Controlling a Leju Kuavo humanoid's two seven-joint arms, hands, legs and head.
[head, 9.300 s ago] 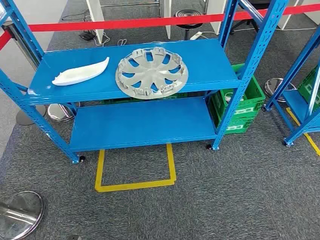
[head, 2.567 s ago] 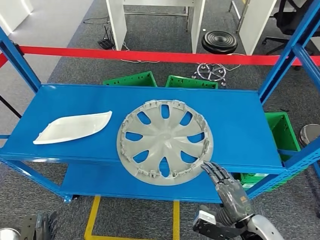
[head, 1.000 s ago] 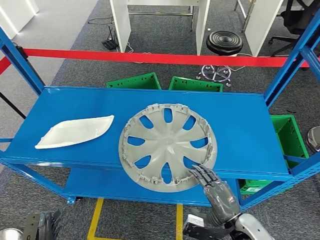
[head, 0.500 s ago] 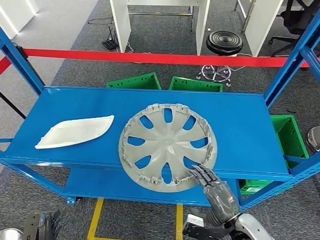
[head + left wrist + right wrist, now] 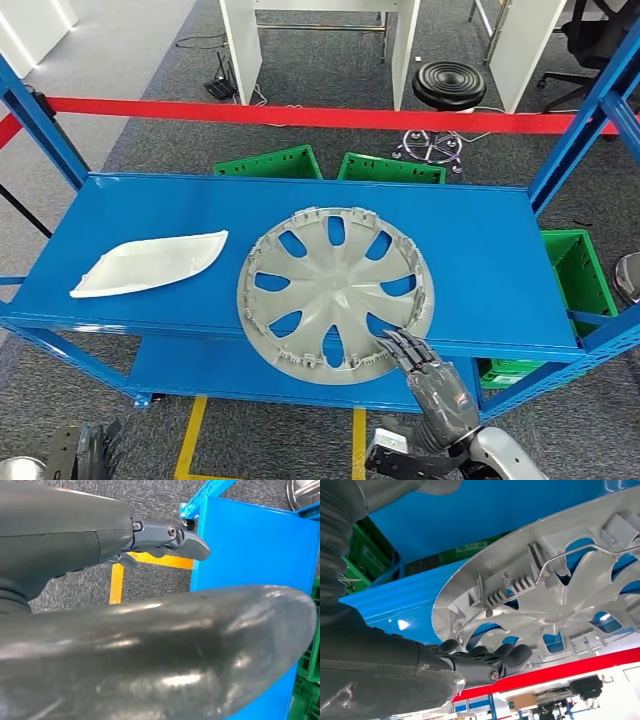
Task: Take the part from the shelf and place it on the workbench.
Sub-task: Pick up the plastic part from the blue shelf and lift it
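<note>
1. On the blue shelf we count one grey hubcap and one white trim piece.
2. Our right hand rests fingers on the hubcap's near rim; its thumb is hidden.
3. Our left hand hangs low with its grip unclear.

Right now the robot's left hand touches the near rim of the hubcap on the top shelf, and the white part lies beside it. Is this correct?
Not quite: it is the right robot hand, not the left, that touches the near rim of the hubcap, as the head view shows. The rest holds: the hubcap is on the top shelf, the white part beside it.
</note>
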